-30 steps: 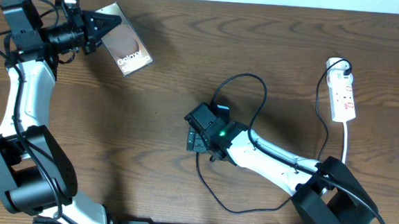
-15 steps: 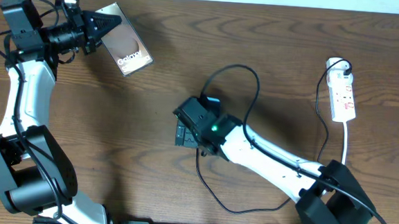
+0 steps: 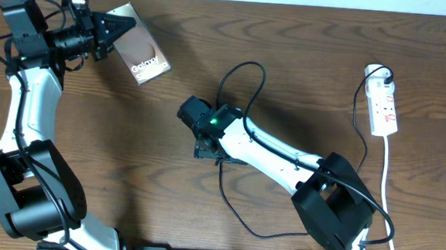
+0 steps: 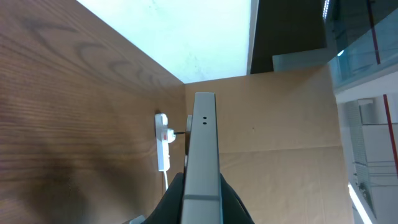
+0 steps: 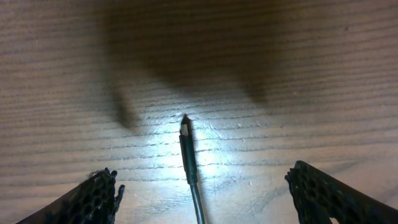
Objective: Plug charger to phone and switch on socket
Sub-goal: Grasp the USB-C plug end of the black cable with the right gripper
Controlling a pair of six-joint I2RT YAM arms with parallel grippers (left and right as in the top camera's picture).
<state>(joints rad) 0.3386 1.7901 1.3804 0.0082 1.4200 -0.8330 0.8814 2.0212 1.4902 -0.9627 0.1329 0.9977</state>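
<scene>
The left gripper is at the far left of the brown wood-grain table. Its fingers are pressed against the far end of the dark brownish rectangular phone with white "Galaxy" lettering, pinching it. In the left wrist view the phone appears edge-on as a narrow grey bar rising from between the two fingers.

The right gripper is near the table centre, pointed down at the surface. Its black mesh-textured fingers are spread wide apart. Between them lies the long thin black charger cable, flat on the wood, with its straight plug tip pointing away from the camera. Neither finger touches the cable.

The white elongated power strip with red marks lies at the far right of the table, well apart from both grippers. Its white cord runs toward the near edge.
</scene>
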